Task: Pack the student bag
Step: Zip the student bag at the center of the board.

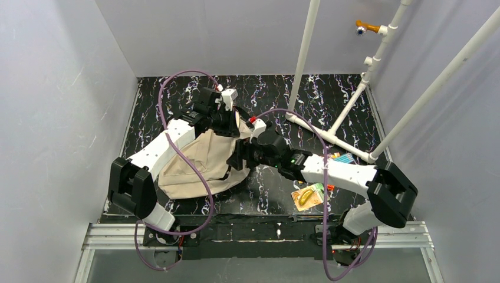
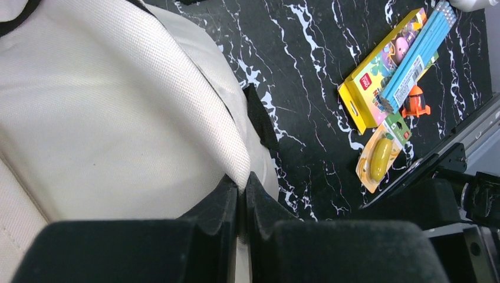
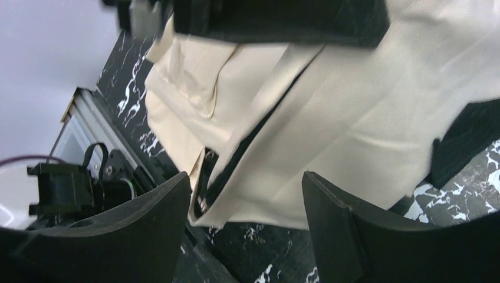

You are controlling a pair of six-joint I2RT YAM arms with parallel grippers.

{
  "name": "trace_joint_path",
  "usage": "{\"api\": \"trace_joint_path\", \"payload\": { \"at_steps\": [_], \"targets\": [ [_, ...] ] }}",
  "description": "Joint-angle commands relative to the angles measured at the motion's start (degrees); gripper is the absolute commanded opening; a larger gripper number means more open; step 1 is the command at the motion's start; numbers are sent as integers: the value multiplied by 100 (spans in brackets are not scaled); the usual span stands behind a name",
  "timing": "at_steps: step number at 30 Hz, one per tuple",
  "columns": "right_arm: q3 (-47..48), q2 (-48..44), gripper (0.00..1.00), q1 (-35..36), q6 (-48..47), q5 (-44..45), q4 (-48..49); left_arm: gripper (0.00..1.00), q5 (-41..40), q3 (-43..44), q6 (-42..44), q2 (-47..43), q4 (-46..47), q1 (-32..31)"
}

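**Packing scene, overhead and wrist views.** The student bag (image 1: 197, 165), beige fabric with a dark lining, lies on the black marbled table (image 1: 265, 88) left of centre, between the two arms. The left gripper (image 2: 242, 187) is pinched closed on a fold of the bag's fabric at its far edge, while the right gripper (image 3: 244, 191) stands with jaws apart at the bag's right side, gripping nothing. A yellow box (image 2: 368, 82), a blue pencil pack (image 2: 418, 53) and a blister-packed yellow item (image 2: 380, 159) lie to the bag's right, apart from it.
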Motion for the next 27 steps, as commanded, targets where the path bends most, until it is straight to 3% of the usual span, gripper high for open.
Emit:
{"api": "trace_joint_path", "payload": {
  "at_steps": [1, 4, 6, 7, 9, 12, 14, 17, 20, 22, 27],
  "targets": [
    [474, 357, 75, 96, 368, 592, 169, 5, 41, 372, -300, -267, 3, -83],
    [575, 604, 68, 154, 446, 776, 142, 9, 134, 369, -535, -258, 10, -123],
    [619, 684, 47, 153, 447, 782, 149, 16, 100, 349, -572, -287, -32, -172],
    [618, 692, 30, 153, 452, 794, 141, 23, 26, 317, -584, -339, -98, -179],
    [555, 630, 17, 153, 509, 820, 153, 44, -479, 150, -650, -632, -323, -182],
    [314, 472, 15, 153, 664, 797, 367, 64, -1263, -613, -619, -1633, -362, -181],
    [218, 395, 15, 153, 836, 786, 429, 67, -1334, -1207, -553, -2389, -315, -184],
    [191, 343, 14, 144, 1011, 669, 489, 61, -843, -2023, -784, -3198, -226, -217],
    [208, 324, 13, 144, 1092, 574, 577, 38, -267, -2619, -1070, -3488, -176, -305],
    [225, 330, 13, 144, 1098, 573, 580, 25, -395, -2810, -1074, -3558, -189, -488],
    [261, 362, 12, 126, 1115, 455, 581, 22, -908, -2940, -709, -3475, -154, -942]
  ]
}}
